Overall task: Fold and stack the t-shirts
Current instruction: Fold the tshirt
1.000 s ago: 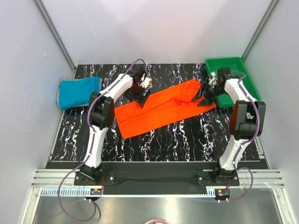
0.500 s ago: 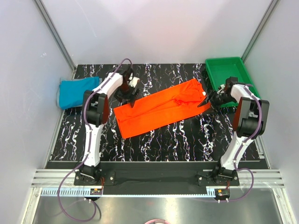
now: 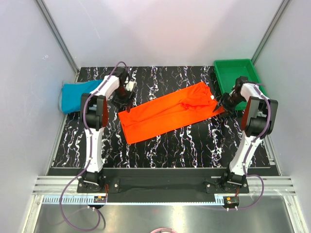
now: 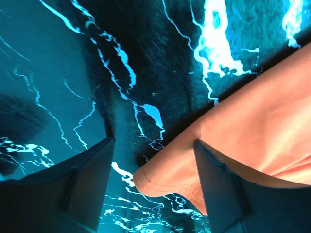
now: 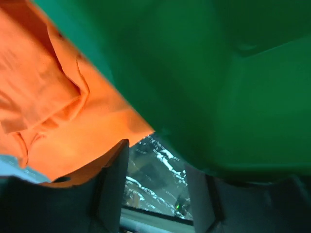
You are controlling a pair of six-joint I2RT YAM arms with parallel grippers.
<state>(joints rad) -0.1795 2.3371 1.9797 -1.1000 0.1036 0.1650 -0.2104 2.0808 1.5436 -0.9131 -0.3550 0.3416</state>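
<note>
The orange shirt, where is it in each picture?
Top view: the orange shirt lies slanted across the middle.
Left wrist: its corner fills the lower right.
Right wrist: it fills the left side, next to the green tray.
Shared landmark: the black marbled table under it.

top: bright, even | left wrist: blue cast, glare | right wrist: blurred close-up
</note>
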